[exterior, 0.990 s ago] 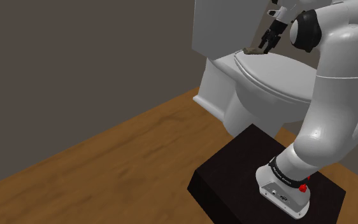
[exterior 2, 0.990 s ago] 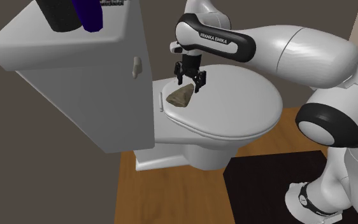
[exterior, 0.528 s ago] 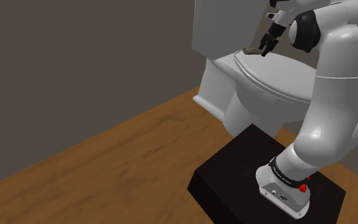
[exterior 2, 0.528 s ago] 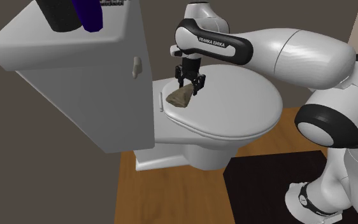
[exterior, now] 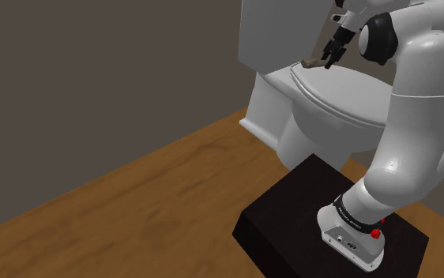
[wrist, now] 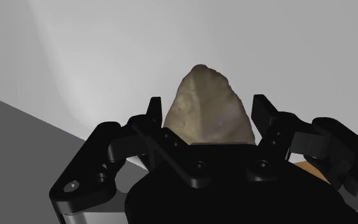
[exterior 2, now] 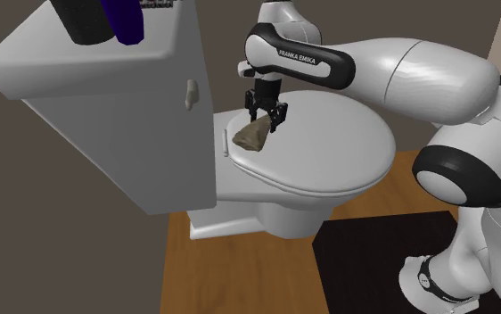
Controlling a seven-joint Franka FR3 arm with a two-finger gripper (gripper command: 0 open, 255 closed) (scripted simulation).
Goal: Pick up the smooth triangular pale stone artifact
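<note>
- Tan-grey triangular stone point(wrist: 208, 95) rests at 10 o'clock on toilet lid point(exterior 2: 338, 152), second exterior view.
- Pincer point(wrist: 207, 108) open about its flanks.
- Remaining, I'd judge: close on it, lift clear.

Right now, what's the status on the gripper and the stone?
Gripper open about stone. Stone pale brown, triangular, still down on toilet lid. No obstruction above it.

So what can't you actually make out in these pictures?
Wrist view: the stone's near end, hidden behind the gripper's black body.
Shoulder view: the stone's shape, as it is too small there, a sliver on the toilet lid.
Second exterior view: what the black thing and the dark blue thing on the tank are, as the top edge cuts them off.
</note>
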